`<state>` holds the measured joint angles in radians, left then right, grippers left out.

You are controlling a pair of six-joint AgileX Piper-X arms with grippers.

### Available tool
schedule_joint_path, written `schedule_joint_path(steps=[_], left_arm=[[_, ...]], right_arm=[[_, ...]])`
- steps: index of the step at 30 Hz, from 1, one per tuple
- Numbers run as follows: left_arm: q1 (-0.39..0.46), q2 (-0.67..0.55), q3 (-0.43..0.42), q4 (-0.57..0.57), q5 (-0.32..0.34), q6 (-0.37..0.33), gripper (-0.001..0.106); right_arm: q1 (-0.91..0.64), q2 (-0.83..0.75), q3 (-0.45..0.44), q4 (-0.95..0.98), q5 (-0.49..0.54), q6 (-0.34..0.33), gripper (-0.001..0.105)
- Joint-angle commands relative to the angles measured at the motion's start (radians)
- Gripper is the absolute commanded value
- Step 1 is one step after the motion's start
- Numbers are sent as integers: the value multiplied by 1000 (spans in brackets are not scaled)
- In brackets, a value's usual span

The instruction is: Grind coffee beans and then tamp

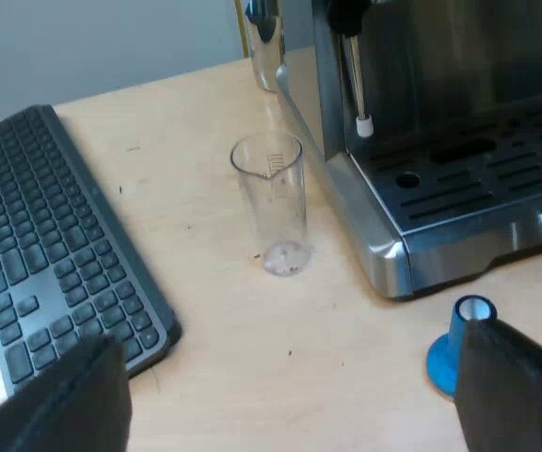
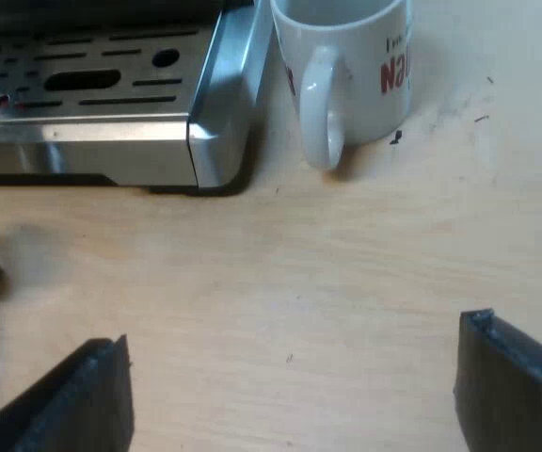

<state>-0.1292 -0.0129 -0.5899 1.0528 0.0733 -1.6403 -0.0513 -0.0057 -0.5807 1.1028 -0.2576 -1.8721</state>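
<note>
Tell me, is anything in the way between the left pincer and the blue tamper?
No, nothing that I can see. The blue tamper stands on the table right beside one finger of the open left pincer. The glass and the keyboard stand farther off.

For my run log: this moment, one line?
left gripper open near tamper | right gripper open near mug | measuring glass upright by machine

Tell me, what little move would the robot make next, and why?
Probably slide the left gripper sideways until the blue tamper stands between its open fingers. The tamper stands upright on the table near the machine's corner, right beside one finger, and the gripper holds nothing. Grinding may come first, so this is a guess.
</note>
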Motion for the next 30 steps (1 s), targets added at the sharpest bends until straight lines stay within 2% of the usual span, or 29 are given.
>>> schedule_joint_path(steps=[1, 4, 30], left_arm=[[-1, -40, 22, 32, -10, 0, 72], [-1, -38, 42, 45, -8, 0, 72], [-1, -38, 42, 42, -6, 0, 72]], right_arm=[[-3, -47, 5, -6, -10, -8, 71], [-3, -47, 18, -6, -10, -8, 71], [-3, -47, 26, -8, -10, -8, 71]])
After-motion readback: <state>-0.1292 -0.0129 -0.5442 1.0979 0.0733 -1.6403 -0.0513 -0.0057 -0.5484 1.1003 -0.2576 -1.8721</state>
